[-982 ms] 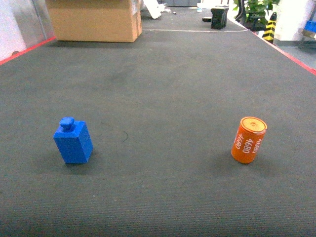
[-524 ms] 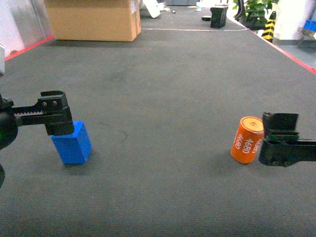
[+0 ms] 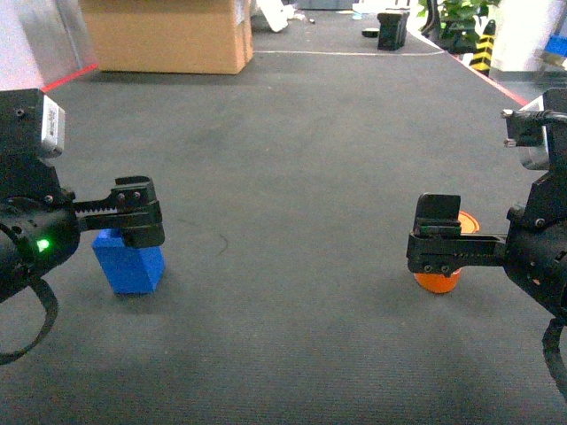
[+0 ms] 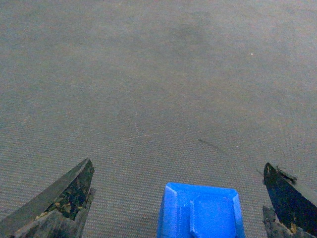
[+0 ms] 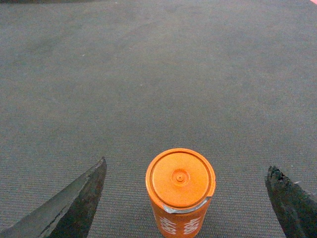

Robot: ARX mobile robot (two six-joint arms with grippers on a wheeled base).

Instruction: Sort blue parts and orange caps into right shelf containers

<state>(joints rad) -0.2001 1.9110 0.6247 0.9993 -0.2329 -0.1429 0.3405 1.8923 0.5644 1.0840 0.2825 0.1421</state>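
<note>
A blue part [image 3: 129,267], a block with a stud on top, stands on the dark carpet at the left. My left gripper [image 3: 135,221] hangs open above it. In the left wrist view the blue part [image 4: 200,211] lies between the wide-apart fingers, right of centre, and the left gripper [image 4: 177,166] touches nothing. At the right stands an upright orange cap [image 3: 437,281] with white lettering. My right gripper [image 3: 438,235] is open over it and hides its top. In the right wrist view the orange cap [image 5: 181,179] sits centred between the right gripper [image 5: 186,166] fingers, untouched. The right shelf containers are out of view.
A large cardboard box [image 3: 164,35] stands at the far left back. Red floor lines [image 3: 518,96] edge the carpet on both sides. A black object [image 3: 392,30] and a potted plant [image 3: 461,18] are far behind.
Both arms have come further into the head view. The left gripper moved right over the blue part, and the right gripper moved left over the orange cap. Neither object has moved.
</note>
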